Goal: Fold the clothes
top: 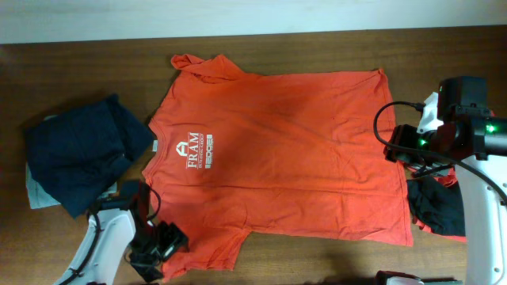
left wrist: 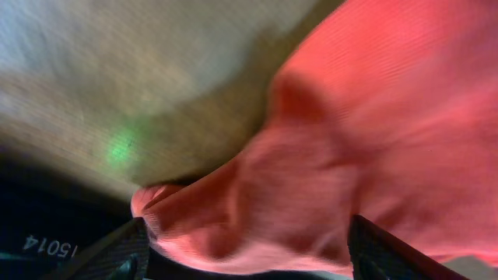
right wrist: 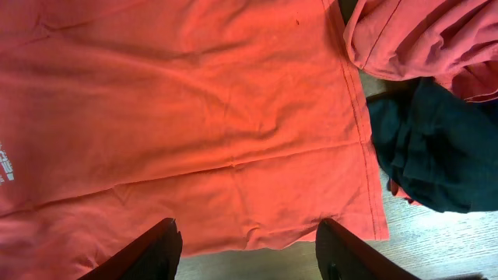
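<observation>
An orange T-shirt (top: pixel 277 150) with a white FRAM logo lies spread flat on the wooden table. My left gripper (top: pixel 169 240) is low at the shirt's near-left sleeve. In the left wrist view its jaws (left wrist: pixel 245 260) are wide open, with bunched orange sleeve cloth (left wrist: pixel 311 179) between them. My right gripper (top: pixel 400 150) hovers over the shirt's right hem. In the right wrist view its jaws (right wrist: pixel 249 249) are open and empty above the shirt's edge (right wrist: pixel 233 155), near a hem corner.
A dark navy garment pile (top: pixel 79 154) lies left of the shirt. A heap of dark (top: pixel 432 207) and red clothes lies at the right, also in the right wrist view (right wrist: pixel 436 148). The table's far edge meets a pale wall (top: pixel 238 16).
</observation>
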Available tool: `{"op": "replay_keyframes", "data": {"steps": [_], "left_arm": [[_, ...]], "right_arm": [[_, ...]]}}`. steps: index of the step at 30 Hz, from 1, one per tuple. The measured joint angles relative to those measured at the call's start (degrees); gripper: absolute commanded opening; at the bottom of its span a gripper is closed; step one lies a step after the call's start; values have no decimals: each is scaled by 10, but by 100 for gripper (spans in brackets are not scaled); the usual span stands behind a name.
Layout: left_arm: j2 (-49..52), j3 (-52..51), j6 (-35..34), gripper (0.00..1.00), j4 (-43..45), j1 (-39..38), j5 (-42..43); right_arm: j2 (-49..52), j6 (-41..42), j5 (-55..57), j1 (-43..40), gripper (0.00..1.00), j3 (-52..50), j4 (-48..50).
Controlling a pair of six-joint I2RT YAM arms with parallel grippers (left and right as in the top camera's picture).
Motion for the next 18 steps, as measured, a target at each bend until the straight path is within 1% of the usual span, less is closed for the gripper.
{"op": "replay_keyframes", "data": {"steps": [4, 7, 9, 11, 12, 13, 15, 16, 17, 18], "left_arm": [[0, -25, 17, 61, 22, 0, 12], [0, -25, 38, 56, 26, 0, 24], [0, -25, 49, 50, 27, 0, 31], [0, -25, 62, 50, 33, 0, 39], [0, -25, 67, 51, 35, 0, 44], [0, -25, 76, 54, 38, 0, 51], [0, -19, 96, 65, 40, 0, 63], [0, -16, 102, 73, 40, 0, 66], [0, -12, 108, 79, 40, 0, 69], [0, -9, 114, 84, 40, 0, 71]], "right_arm": [[0, 0, 0, 0, 61, 0, 0], [0, 0, 0, 0, 61, 0, 0], [0, 0, 0, 0, 61, 0, 0], [0, 0, 0, 0, 61, 0, 0], [0, 0, 0, 0, 61, 0, 0], [0, 0, 0, 0, 61, 0, 0], [0, 0, 0, 0, 61, 0, 0], [0, 0, 0, 0, 61, 0, 0], [0, 0, 0, 0, 61, 0, 0], [0, 0, 0, 0, 61, 0, 0]]}}
